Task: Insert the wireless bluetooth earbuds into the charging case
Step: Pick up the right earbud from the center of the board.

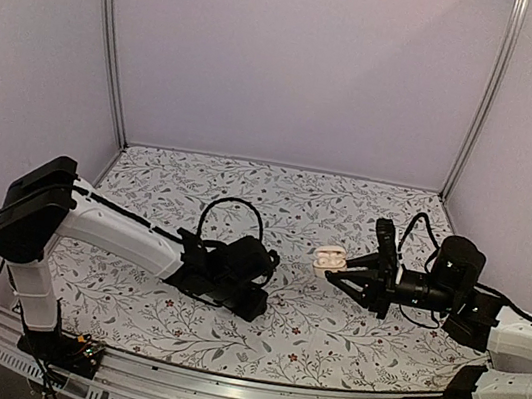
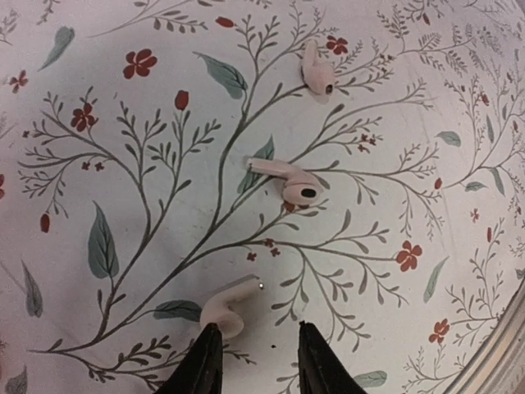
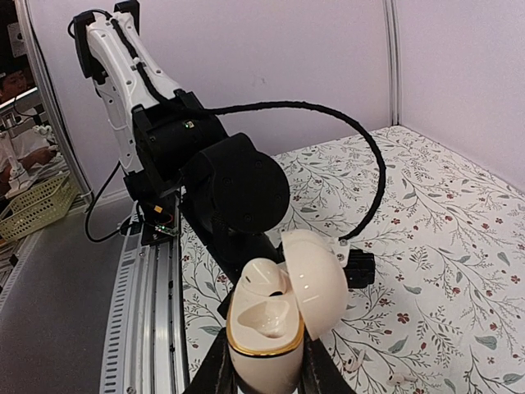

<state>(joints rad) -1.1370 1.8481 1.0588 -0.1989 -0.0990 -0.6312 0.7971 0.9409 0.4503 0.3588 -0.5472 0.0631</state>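
In the left wrist view three pale pink earbuds lie on the floral cloth: one far (image 2: pixel 317 72), one in the middle (image 2: pixel 289 182), one nearest (image 2: pixel 225 305). My left gripper (image 2: pixel 258 327) hangs open just over the cloth. Its left fingertip (image 2: pixel 207 349) is at the nearest earbud's rounded end, and the gap between the fingers is bare. My right gripper (image 3: pixel 267 361) is shut on the charging case (image 3: pixel 264 328), held upright above the table with its lid (image 3: pixel 316 283) swung open. One earbud (image 3: pixel 267 283) sits in the far socket; the near socket is empty. From above, the case (image 1: pixel 330 258) hangs right of centre.
The left arm's black wrist (image 3: pixel 234 189) and its looping cable (image 3: pixel 361 139) fill the space just beyond the case. An aluminium rail (image 3: pixel 152 312) runs along the table's near edge. White walls with metal posts (image 1: pixel 108 43) close in the back and sides.
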